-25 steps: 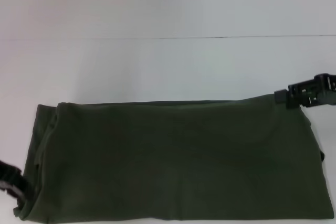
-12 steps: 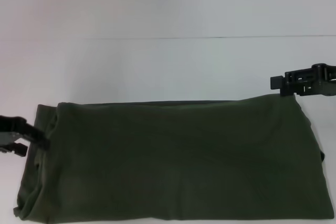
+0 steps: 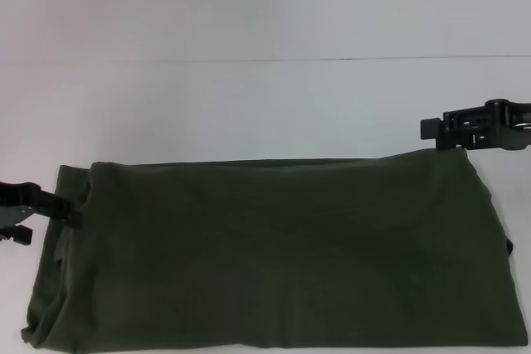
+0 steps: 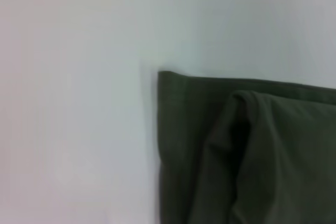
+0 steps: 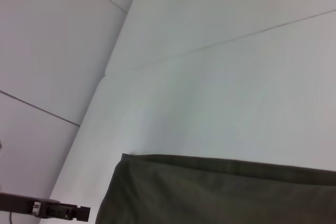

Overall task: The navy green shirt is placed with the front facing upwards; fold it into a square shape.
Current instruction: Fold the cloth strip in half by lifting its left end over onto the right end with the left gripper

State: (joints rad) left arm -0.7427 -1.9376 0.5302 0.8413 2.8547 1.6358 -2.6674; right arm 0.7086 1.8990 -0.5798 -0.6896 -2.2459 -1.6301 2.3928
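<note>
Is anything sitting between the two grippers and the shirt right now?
Nothing visible. The left gripper is at the shirt's left edge, the right gripper just above its far right corner, with only bare table around.

The navy green shirt (image 3: 274, 254) lies folded lengthwise across the near table (image 3: 265, 105). Left gripper (image 3: 50, 209) at its left edge, apparently touching; right gripper (image 3: 444, 132) just beyond its far right corner.
</note>
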